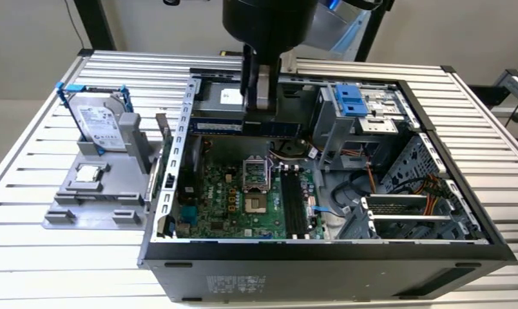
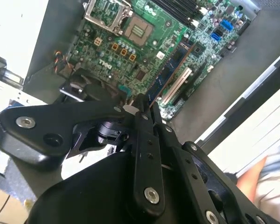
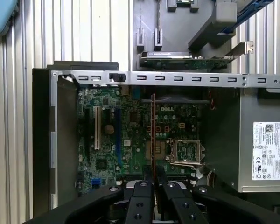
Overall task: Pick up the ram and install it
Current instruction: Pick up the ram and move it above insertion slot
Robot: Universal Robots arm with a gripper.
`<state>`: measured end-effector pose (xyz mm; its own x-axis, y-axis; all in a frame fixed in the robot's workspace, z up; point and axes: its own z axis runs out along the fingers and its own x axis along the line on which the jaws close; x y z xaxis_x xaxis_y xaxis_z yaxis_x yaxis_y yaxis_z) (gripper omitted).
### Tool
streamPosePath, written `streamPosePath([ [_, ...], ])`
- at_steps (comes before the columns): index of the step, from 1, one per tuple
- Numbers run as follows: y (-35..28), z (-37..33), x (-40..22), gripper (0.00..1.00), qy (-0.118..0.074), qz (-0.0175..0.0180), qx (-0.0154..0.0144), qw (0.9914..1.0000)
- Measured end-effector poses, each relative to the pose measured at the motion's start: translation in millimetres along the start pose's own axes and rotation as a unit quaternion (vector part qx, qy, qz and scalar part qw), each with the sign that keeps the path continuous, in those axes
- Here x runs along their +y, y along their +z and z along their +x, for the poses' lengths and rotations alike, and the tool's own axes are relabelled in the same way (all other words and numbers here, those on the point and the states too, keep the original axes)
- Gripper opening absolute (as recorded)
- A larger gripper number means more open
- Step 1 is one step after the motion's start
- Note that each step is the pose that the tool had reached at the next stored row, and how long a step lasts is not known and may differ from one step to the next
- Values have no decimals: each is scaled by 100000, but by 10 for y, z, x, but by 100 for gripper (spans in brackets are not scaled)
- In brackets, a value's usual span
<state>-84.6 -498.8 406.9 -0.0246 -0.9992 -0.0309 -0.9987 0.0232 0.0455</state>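
My gripper (image 1: 261,114) hangs over the back part of the open computer case (image 1: 328,254) and is shut on the ram (image 1: 216,125). The ram is a long blue-green stick that lies level above the motherboard (image 1: 233,199). In the first wrist view the ram (image 3: 153,135) shows edge-on as a thin line running out from between the fingertips of the gripper (image 3: 153,186). In the second wrist view the ram (image 2: 170,70) sticks out from the gripper (image 2: 143,105) over the board. The black memory slots (image 1: 292,201) lie lower on the board, beside the processor socket (image 1: 256,174).
On the exterior view's left, a grey holder (image 1: 78,209) carries a silver hard drive in a blue frame (image 1: 100,122), a small square processor chip (image 1: 87,172) and an expansion card (image 1: 163,129). Inside the case are a blue drive cage (image 1: 354,100) and loose cables (image 1: 388,183).
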Motion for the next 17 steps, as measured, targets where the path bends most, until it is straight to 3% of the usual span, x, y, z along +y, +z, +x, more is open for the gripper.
streamPosePath([
  [17, -21, -5, -327, 0, 126, -181, -3, 100000],
])
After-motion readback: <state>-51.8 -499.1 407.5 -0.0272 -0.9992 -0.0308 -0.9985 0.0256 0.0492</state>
